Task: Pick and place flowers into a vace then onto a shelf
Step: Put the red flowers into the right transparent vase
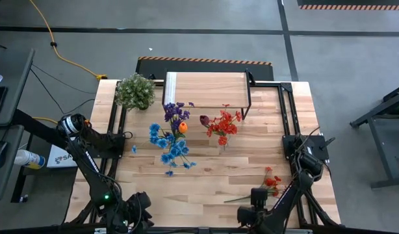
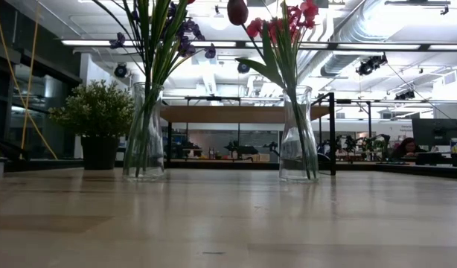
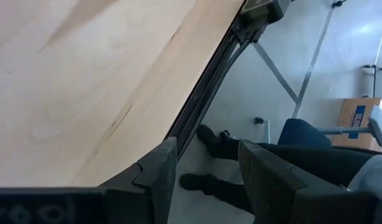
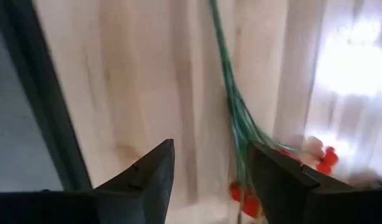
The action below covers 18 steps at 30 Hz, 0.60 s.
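Overhead, both arms sit at the near edge of the wooden table (image 1: 206, 188). The right gripper (image 4: 211, 180) has its fingers apart and empty, hovering just beside a loose red flower stem (image 1: 258, 189) lying flat on the table; its blooms (image 1: 271, 181) lie a little beyond the fingertips. The left gripper (image 3: 206, 180) also has its fingers apart, empty, at the table's edge. Well ahead of both grippers stand two glass vases: one (image 2: 144, 132) holding blue and purple flowers (image 1: 171, 133), one (image 2: 298, 135) holding red flowers (image 1: 223, 125). Behind the vases is the shelf (image 1: 206, 90), with a potted plant (image 1: 135, 91) just beside it.
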Each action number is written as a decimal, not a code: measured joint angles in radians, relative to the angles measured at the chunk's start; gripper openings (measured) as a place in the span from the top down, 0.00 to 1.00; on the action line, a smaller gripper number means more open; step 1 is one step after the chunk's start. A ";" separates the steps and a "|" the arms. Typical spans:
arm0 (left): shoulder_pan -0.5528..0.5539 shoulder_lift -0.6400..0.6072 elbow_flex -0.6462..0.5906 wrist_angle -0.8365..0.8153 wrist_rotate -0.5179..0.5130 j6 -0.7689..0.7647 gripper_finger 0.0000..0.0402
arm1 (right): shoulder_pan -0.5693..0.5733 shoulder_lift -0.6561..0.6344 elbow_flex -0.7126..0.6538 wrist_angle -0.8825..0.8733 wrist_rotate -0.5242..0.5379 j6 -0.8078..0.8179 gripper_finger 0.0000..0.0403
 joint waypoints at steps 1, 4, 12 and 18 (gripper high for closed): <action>0.000 0.000 0.000 0.000 -0.005 0.000 0.48 | 0.000 0.000 0.000 0.011 0.003 -0.007 0.53; 0.000 0.000 0.000 0.000 -0.008 -0.002 0.48 | 0.000 0.000 0.000 0.023 0.037 -0.017 0.56; 0.000 0.000 0.000 0.006 -0.008 -0.026 0.48 | -0.002 -0.001 -0.096 0.070 0.042 -0.025 0.65; 0.000 0.000 0.000 0.013 -0.008 -0.059 0.48 | -0.007 -0.001 -0.187 0.061 0.038 -0.020 0.69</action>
